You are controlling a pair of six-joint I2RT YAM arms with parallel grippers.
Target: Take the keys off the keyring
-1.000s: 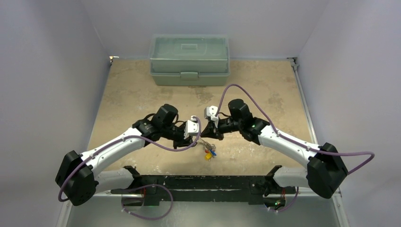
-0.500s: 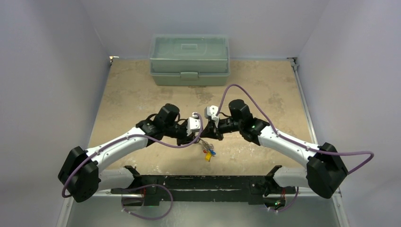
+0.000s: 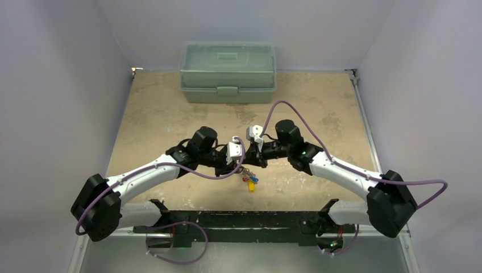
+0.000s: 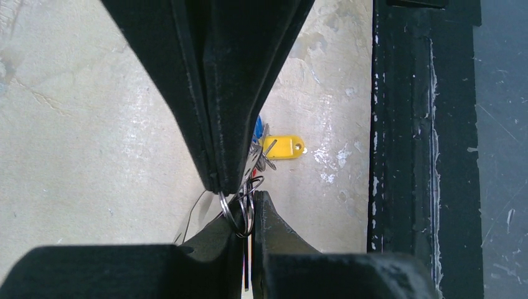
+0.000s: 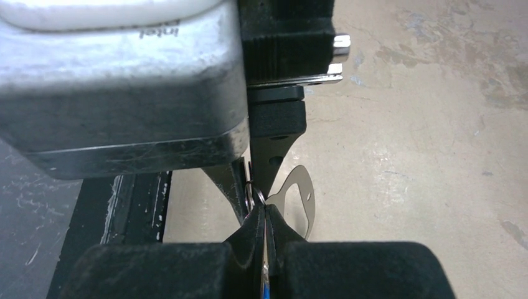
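silvery keys [image 3: 248, 181] hang near the black rail [image 3: 244, 219], far from the box [image 3: 227, 71].

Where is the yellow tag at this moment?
In the left wrist view, the yellow tag is just right of the shut left fingers, before the black rail; in the top view it is central, between both arms.

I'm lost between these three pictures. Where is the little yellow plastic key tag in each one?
Top external: the yellow plastic key tag is near the middle of the picture, slightly low.
Left wrist: the tag is just right of centre, against the beige tabletop.
Right wrist: not in view.
Shared landmark: the black metal rail along the table's near edge.
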